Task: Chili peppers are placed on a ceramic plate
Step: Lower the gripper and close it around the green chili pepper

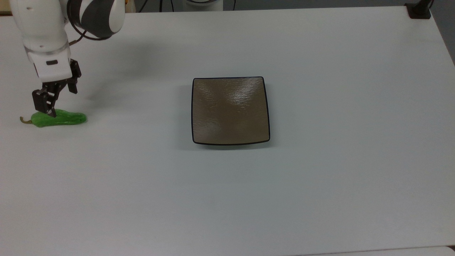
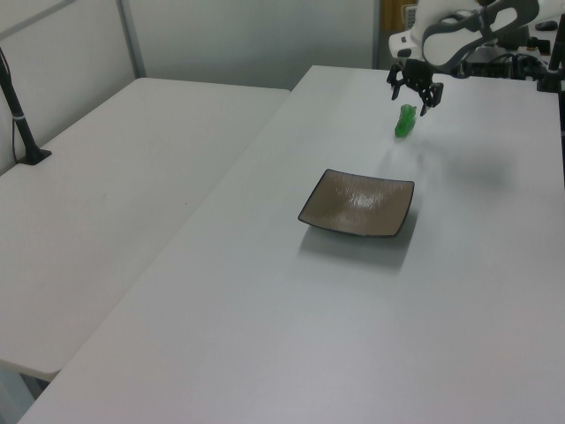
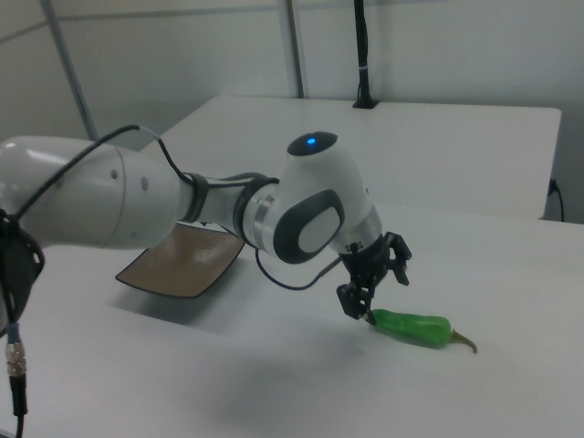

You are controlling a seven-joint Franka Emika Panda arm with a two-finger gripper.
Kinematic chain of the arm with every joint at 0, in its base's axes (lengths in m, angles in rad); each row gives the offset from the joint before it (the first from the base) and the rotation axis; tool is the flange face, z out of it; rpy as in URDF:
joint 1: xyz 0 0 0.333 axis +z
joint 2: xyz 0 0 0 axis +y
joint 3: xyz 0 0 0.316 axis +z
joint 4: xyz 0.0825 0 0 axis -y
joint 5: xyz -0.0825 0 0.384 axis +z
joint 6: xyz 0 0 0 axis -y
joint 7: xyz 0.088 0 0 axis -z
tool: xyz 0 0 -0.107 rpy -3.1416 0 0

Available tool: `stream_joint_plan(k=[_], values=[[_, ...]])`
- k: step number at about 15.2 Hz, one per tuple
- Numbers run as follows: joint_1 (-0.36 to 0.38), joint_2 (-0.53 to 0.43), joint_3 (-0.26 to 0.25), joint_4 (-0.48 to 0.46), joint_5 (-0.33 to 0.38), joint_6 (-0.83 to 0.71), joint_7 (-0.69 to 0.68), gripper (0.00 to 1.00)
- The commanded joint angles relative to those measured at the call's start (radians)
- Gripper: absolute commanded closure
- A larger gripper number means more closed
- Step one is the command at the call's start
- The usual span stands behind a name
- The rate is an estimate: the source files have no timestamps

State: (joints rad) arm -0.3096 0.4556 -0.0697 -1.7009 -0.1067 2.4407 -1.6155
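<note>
Now your tool (image 1: 58, 101) hangs spread wide just over the pepper (image 1: 58, 118), gripping nothing. Your plate (image 1: 230, 110) sits well apart on the desk (image 1: 320, 177).

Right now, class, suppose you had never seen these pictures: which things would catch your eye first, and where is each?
The bright green chili pepper lies on the white table at the top view's far left. The gripper, fingers open, hangs just above it. The glossy brown ceramic plate sits bare near the table's middle.
</note>
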Motion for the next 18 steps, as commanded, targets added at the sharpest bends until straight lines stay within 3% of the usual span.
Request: stream_joint_plan(k=[1, 8, 9, 10, 12, 13, 18], values=[[-0.011, 0.057, -0.009, 0.035, -0.034, 0.064, -0.015, 0.0], [-0.023, 0.129, -0.012, 0.05, -0.083, 0.164, -0.015, 0.02], [-0.023, 0.132, -0.013, 0.05, -0.085, 0.17, -0.017, 0.17], [-0.023, 0.135, -0.015, 0.05, -0.083, 0.179, -0.017, 0.43], [-0.023, 0.137, -0.015, 0.05, -0.085, 0.179, -0.017, 0.65], [-0.023, 0.137, -0.015, 0.049, -0.085, 0.179, -0.02, 0.69], [-0.025, 0.135, -0.015, 0.049, -0.085, 0.179, -0.038, 0.71]])
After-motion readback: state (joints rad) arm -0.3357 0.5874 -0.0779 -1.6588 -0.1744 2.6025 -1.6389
